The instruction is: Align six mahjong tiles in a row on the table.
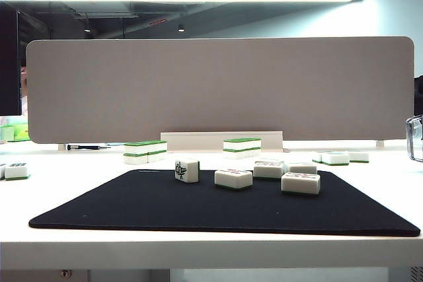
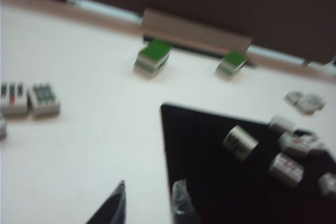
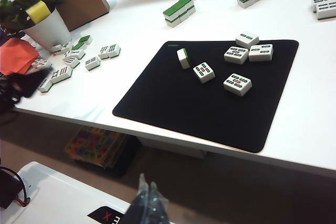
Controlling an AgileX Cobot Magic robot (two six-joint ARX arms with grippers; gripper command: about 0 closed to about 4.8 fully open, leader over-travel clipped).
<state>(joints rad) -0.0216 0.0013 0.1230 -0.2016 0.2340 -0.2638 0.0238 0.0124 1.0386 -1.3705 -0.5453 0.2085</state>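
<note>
Nearest you, the right tool [image 3: 147, 200] hangs off the front edge of the worktop [image 3: 315, 129], well apart from everything; its tips sit close together, and you cannot tell whether it is fully clenched. The left tool [image 2: 149, 203] moves by the near left corner of the black mat [image 1: 132, 209], fingers parted and empty. The six tiles [image 3: 235, 54] lie scattered on the mat, unaligned. One tile [image 1: 187, 170] stands on edge and will probably topple if nudged. Three others lie close together, so a finger reaching for one could shove its neighbour. Do not pick from the green-backed stacks [image 1: 145, 150] beyond the mat. The worktop is smooth and white, with a grey partition [image 1: 218, 87] behind it and strip lighting overhead.
</note>
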